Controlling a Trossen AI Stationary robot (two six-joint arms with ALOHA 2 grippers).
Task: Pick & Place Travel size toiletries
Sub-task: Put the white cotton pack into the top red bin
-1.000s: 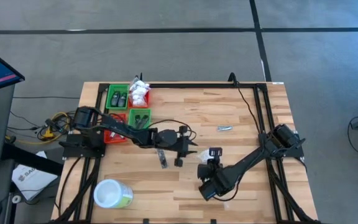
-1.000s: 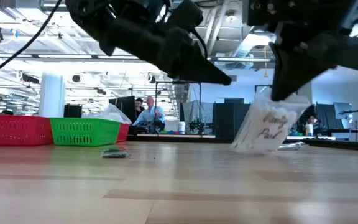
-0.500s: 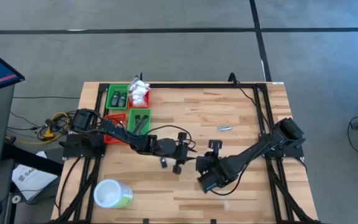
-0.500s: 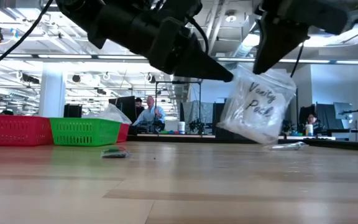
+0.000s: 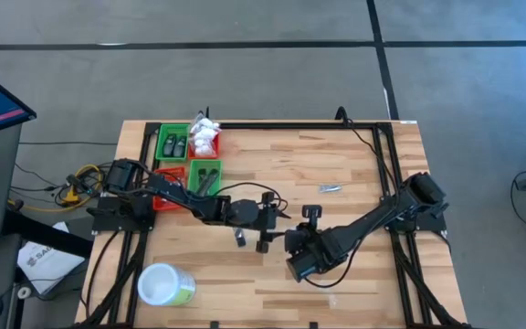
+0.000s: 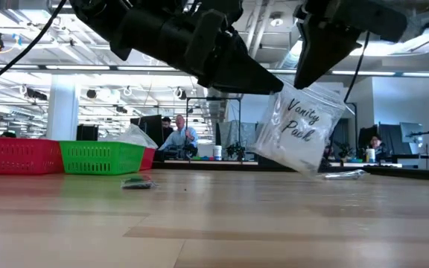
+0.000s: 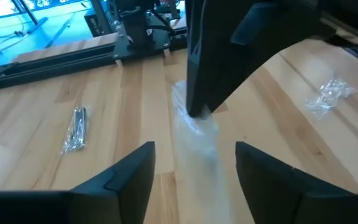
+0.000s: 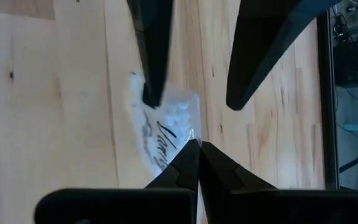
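The packet [image 6: 298,138], pinched shut in the right gripper [image 8: 194,146], has been raised off the desk [image 5: 354,164] and carried toward the open left gripper [image 7: 194,162], suggesting a handover.

A light wooden table [image 5: 354,160] with a black frame stands on a grey floor. At its far left corner sit small bins: a green bin [image 5: 173,144] holding dark mini bottles, beside it white crinkly packets [image 5: 205,137], and nearer a second green bin [image 5: 205,174] with a red bin [image 5: 167,187] to its left. A slim silver tube [image 5: 329,188] lies alone toward the right. A white-lidded green tub [image 5: 164,285] stands at the near left corner. The left gripper [image 5: 268,222] reaches to the table's middle, fingers apart. The right gripper [image 5: 310,217] sits just beside it. A small dark item [image 5: 240,239] lies below the left arm.
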